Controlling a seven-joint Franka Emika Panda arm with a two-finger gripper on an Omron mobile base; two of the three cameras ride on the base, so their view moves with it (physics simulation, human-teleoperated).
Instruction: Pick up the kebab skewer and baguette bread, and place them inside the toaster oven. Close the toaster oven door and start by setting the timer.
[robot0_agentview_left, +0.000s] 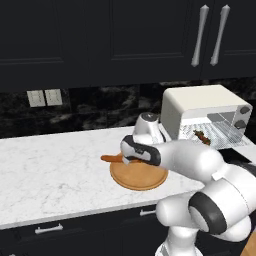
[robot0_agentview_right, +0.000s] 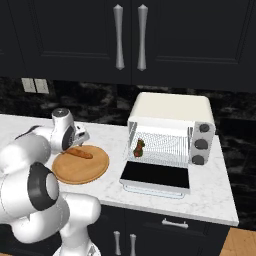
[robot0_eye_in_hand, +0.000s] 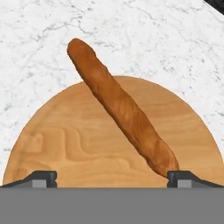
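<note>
Left base view: the white arm crosses centre frame and hides most of the long orange-brown baguette bread (robot0_agentview_left: 111, 158) on the round wooden plate (robot0_agentview_left: 142, 182). Right base view: the short dark kebab skewer (robot0_agentview_right: 139, 147) sits on the rack of the cream-white toaster oven (robot0_agentview_right: 170, 112), lower right, door down. Hand view: the gripper (robot0_eye_in_hand: 112, 177), jaws wide, hovers over the baguette's near end; the bread lies diagonal, so I'd say an end grab could let it pivot or roll free.
</note>
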